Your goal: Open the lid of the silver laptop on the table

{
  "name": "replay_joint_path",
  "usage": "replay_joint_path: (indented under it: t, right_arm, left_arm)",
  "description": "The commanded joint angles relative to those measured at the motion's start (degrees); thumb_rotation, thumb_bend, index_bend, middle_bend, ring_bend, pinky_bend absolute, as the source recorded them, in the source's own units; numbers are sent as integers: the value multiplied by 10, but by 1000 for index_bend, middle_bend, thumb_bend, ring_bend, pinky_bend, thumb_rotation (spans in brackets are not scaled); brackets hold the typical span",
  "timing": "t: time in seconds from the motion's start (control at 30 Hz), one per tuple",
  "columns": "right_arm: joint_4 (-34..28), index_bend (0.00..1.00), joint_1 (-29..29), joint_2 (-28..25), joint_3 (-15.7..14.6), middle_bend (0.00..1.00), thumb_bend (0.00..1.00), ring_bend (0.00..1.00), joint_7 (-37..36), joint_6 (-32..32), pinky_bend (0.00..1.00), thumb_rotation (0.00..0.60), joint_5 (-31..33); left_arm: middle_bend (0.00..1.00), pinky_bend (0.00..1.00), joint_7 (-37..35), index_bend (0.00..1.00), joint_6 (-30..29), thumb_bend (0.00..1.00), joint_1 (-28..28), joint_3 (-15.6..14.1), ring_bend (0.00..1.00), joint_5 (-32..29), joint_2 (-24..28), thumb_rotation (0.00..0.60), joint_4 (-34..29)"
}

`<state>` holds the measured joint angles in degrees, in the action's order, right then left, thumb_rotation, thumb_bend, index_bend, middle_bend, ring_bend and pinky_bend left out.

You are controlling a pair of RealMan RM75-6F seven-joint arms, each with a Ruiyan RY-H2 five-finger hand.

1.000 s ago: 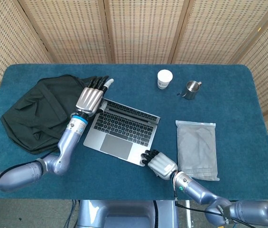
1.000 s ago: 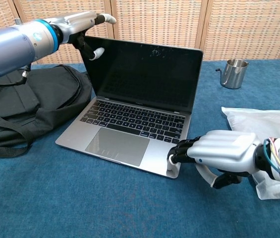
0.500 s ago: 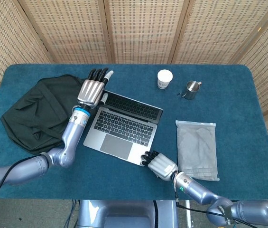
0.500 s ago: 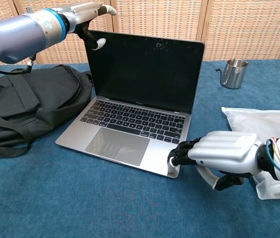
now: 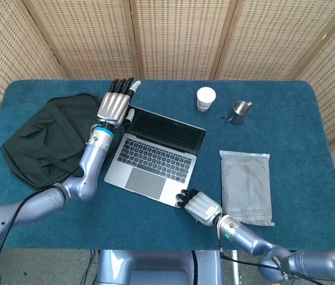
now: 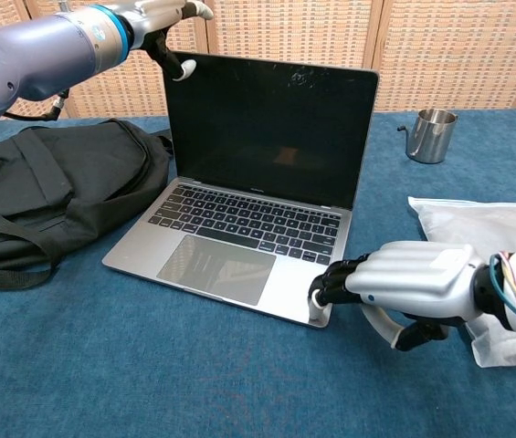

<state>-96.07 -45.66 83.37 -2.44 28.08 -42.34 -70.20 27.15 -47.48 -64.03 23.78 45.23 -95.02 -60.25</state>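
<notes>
Both views are bright and evenly lit, soft light from above, no harsh shadows anywhere. On the blue table [image 5: 286, 113] only faint, short shadows sit under the cup [image 5: 206, 98] and the steel jug [image 5: 238, 111]. The laptop [image 6: 258, 182] screen is dark in the chest view, showing a dull reflection near its middle and small smudges at its top edge. The jug carries bright glints. The right hand [image 6: 404, 278] shines pale along its back, and a soft shadow lies beneath it. Focus is sharp in the head view; the chest view bends slightly near its edges, and the left hand [image 6: 162, 18] at its top edge looks a little soft.
</notes>
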Motion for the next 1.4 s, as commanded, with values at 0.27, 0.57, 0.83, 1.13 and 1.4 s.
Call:
replay_joint_path:
  t: [0.27, 0.57, 0.83, 1.13, 1.4]
  right_arm:
    - [-11, 168, -4, -5, 3, 164, 1000, 0, 7, -8, 151, 600, 7]
    - [-51, 169, 3, -32, 17, 164, 1000, 0, 13, -48, 151, 600, -1]
    - [-87, 169, 39, -120, 36, 163, 1000, 0, -35, -124, 151, 600, -25]
    - [-9, 169, 130, -190, 17, 143, 758, 0, -182, -238, 151, 600, -102]
    - [82, 142, 239, -180, 31, 21, 30, 0, -291, -391, 59, 600, -94]
  left_arm:
    - [0, 0, -22, 0, -7, 528, 0, -10, 0, 24, 10, 600, -11]
    - [0, 0, -30, 0, -61, 529, 39, -11, 0, 41, 72, 600, -125]
    - [0, 0, -51, 0, -140, 539, 112, -2, 0, 57, 185, 600, -269]
    - [0, 0, -137, 0, -234, 453, 252, -27, 0, 122, 326, 600, -407]
    - [0, 0, -222, 0, -311, 177, 419, -141, 0, 162, 380, 600, -483]
